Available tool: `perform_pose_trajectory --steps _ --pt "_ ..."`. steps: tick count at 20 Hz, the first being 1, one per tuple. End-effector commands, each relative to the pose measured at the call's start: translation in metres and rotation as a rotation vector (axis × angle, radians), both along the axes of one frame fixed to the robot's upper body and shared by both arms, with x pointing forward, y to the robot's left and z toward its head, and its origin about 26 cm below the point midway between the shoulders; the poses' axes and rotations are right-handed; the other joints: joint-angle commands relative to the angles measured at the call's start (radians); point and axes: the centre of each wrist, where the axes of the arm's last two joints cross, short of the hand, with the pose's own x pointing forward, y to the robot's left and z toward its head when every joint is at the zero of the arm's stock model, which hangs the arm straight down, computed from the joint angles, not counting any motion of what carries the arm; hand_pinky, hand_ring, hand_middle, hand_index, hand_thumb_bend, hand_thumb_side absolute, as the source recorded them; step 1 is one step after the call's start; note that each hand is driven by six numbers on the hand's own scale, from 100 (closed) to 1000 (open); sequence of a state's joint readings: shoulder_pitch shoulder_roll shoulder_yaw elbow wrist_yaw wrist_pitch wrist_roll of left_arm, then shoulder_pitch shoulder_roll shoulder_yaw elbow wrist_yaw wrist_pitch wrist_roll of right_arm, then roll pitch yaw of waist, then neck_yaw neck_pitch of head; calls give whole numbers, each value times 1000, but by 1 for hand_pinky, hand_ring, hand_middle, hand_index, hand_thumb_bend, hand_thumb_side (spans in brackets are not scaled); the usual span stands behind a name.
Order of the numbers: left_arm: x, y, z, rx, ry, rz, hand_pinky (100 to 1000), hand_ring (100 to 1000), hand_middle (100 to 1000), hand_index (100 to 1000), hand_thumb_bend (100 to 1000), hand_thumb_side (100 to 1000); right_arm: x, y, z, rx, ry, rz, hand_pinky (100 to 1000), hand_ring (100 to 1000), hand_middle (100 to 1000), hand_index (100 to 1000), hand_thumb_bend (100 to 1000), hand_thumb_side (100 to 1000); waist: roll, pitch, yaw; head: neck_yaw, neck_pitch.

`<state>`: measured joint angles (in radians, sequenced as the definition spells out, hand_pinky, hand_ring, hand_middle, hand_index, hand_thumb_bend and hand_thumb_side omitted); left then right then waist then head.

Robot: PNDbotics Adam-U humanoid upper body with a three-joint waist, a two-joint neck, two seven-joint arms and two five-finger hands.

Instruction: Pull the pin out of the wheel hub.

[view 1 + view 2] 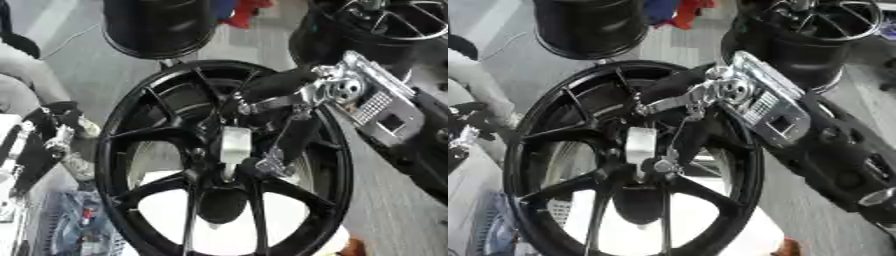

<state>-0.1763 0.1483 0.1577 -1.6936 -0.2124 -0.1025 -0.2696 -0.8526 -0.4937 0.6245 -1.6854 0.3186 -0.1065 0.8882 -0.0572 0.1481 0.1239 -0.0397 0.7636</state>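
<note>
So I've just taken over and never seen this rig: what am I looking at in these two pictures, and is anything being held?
Both pictures come from one stereo camera in the robot's head, looking down; they show the same moment, left eye and right eye.

The big black spoked ring in the middle is the wheel. At its hub stands a silvery upright piece, the pin.

The black and silver arm coming in from the right is the robot's right arm. Its right hand reaches over the hub, fingers reaching left towards the pin; one fingertip sits at the pin's lower end. Whether the fingers actually pinch the pin cannot be made out.

The left hand shows at the left edge, off the wheel; its fingers are unclear.

Two more black wheels stand behind.
</note>
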Motion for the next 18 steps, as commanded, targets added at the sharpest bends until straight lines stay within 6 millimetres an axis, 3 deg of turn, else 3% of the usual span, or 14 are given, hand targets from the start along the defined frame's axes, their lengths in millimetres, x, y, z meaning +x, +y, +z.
perform_pose_trajectory --steps 1,7,13,15,16,18 --pt "1 1 8 13 -24 -4 561 579 646 778 210 623 1 0 3 5 -8 8 696 732 780 896 200 315 5 -11 0 -2 -8" --pt "1 0 8 12 -23 -4 561 579 647 778 202 625 1 3 2 21 -7 19 613 658 728 867 100 227 6 -10 -1 -3 -8" --pt "1 0 8 12 -22 -5 561 579 647 778 198 626 4 5 1 66 -4 14 511 567 666 824 100 136 8 -11 -1 -7 -10" --pt "1 0 7 11 -21 -4 562 579 647 778 197 627 5 6 2 89 -5 14 462 515 622 795 100 129 7 -11 0 -8 -11" --pt "1 0 7 11 -20 -3 562 579 647 778 198 627 6 6 3 103 -6 15 447 502 611 787 100 194 6 -11 0 -8 -11" --pt "1 0 7 11 -19 -4 562 579 647 778 198 627 6 7 8 131 -12 15 416 482 591 776 100 166 5 -12 0 -8 -10"
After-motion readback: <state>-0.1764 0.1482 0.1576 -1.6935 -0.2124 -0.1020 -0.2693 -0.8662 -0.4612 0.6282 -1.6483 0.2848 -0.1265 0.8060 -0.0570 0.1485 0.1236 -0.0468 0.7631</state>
